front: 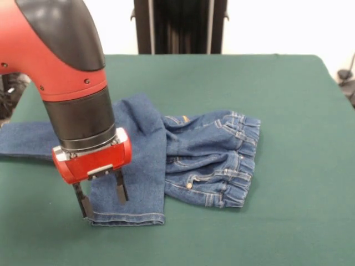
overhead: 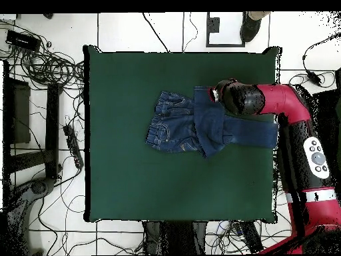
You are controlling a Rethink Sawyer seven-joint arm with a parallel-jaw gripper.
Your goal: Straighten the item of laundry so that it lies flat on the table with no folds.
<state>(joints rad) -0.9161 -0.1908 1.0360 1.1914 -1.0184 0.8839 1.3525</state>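
Observation:
The blue denim jeans lie crumpled on the green table. The gathered waistband is at the right. One leg runs toward the front edge and ends in a hem. The other leg stretches left behind the arm. My gripper is open and points down over the near leg's hem end, one finger at the leg's left edge and the other on the denim. In the overhead view the jeans lie at the table's middle right, and the arm covers the gripper.
A black stand stands behind the table's far edge. In the overhead view, cables and a power strip lie on the floor left of the table. Bare green cloth lies around the jeans.

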